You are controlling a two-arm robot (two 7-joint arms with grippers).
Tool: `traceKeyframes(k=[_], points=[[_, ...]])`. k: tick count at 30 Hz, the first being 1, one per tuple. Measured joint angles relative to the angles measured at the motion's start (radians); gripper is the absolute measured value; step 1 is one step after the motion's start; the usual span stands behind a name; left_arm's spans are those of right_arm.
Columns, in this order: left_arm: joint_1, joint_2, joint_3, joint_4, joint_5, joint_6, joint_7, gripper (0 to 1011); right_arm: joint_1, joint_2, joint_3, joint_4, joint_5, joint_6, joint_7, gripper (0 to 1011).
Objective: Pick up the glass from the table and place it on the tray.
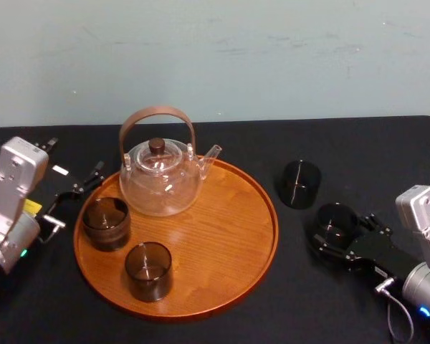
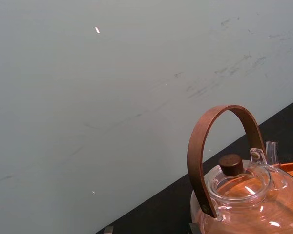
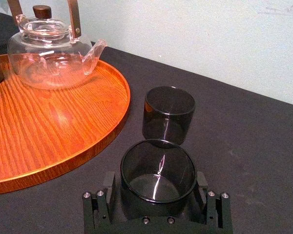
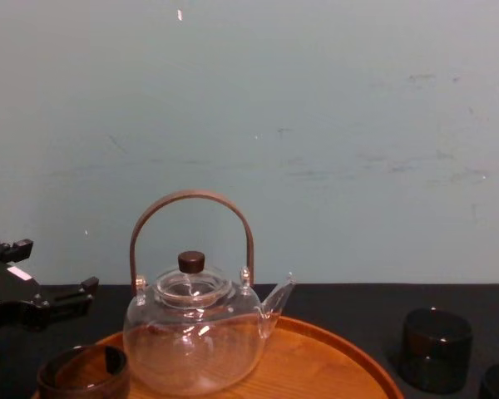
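Standing on the counter [image 1: 358, 143] just right of the tray [image 1: 229, 236], the nearer smoky glass [image 3: 157, 168] is between the open right gripper [image 3: 156, 183] jaws; the left gripper [image 1: 75, 197] is parked left of the tray, jaws apart.

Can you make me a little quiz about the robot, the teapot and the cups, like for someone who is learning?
1. How many glasses stand on the tray?
2. True or false: the teapot stands on the bare table.
3. Which gripper is around a glass on the table? A: left. B: right. C: both.
Key: 1. Two. 2. False, it stands on the tray. 3. B: the right gripper; the left gripper sits open, left of the tray.
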Motion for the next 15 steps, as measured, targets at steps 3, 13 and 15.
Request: traceKeyframes(k=[3, 13, 15], points=[[0.000, 0.000, 0.000, 0.000, 0.000, 0.000, 0.000, 1001, 0.003, -0.005, 0.001, 0.003, -0.006, 0.004, 0.004, 1002], [0.000, 0.000, 0.000, 0.000, 0.000, 0.000, 0.000, 1001, 0.027, -0.018, 0.001, 0.019, -0.023, 0.013, 0.016, 1002], [0.000, 0.000, 0.000, 0.000, 0.000, 0.000, 0.000, 1001, 0.032, -0.021, -0.001, 0.022, -0.025, 0.013, 0.017, 1002]])
